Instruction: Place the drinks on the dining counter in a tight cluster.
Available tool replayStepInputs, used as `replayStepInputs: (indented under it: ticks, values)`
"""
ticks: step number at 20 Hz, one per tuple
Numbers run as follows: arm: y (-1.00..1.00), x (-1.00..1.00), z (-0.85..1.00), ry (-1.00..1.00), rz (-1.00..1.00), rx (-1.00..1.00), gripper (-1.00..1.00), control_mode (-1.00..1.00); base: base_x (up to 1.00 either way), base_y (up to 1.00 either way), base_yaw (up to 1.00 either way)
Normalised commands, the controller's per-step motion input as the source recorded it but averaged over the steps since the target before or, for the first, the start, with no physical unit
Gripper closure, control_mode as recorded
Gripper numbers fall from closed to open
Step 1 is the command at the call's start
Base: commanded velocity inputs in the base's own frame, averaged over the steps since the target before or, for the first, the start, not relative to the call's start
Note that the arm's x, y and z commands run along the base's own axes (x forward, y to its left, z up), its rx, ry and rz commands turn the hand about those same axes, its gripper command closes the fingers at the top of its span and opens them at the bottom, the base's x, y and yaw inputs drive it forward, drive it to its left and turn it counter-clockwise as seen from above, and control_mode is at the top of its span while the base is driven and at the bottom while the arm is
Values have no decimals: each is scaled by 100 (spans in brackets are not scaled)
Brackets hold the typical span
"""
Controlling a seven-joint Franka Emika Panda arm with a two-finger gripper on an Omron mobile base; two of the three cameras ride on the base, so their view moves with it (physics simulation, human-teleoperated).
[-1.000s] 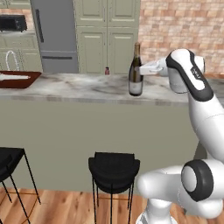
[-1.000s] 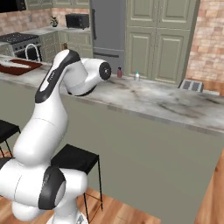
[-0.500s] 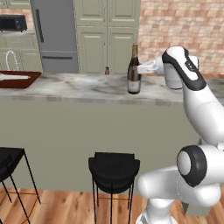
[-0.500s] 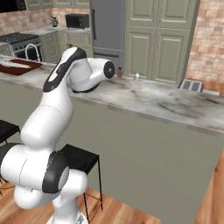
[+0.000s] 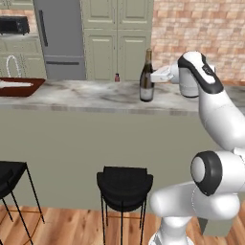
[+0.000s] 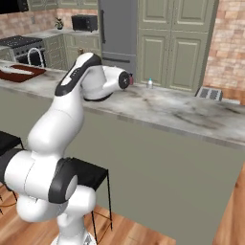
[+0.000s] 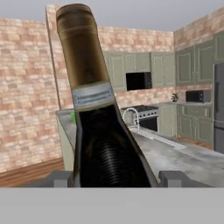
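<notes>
One tall dark wine bottle [image 5: 146, 81] with pale label is held upright just above the dining counter [image 5: 86, 95], gripper [image 7: 116, 177] clasping its body

— Any lettering to read on the wine bottle [image 7: 98, 127]?
— None legible. Pale neck band [image 7: 92, 96] carries faint grey marks, too blurred to make out. Body label [image 5: 146, 81] in the left base view just a pale patch.
— Anything on the small water bottle [image 6: 150, 83] or the microwave [image 6: 84, 22]?
— Too small to tell; no readable text, brand or number anywhere.
</notes>
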Motion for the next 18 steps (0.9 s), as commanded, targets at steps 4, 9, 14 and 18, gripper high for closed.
replayStepInputs:
  ticks: [4,9,14,18]
  values:
    - [-3,18,-3,-7,0,2,100,-100,0,0,0]
    - [-2,5,-7,-2,0,0,100,-100,0,0,0]
    - [0,1,-2,14,0,0,100,-100,0,0,0]
    - [0,3,-1,11,0,0,100,-100,0,0,0]
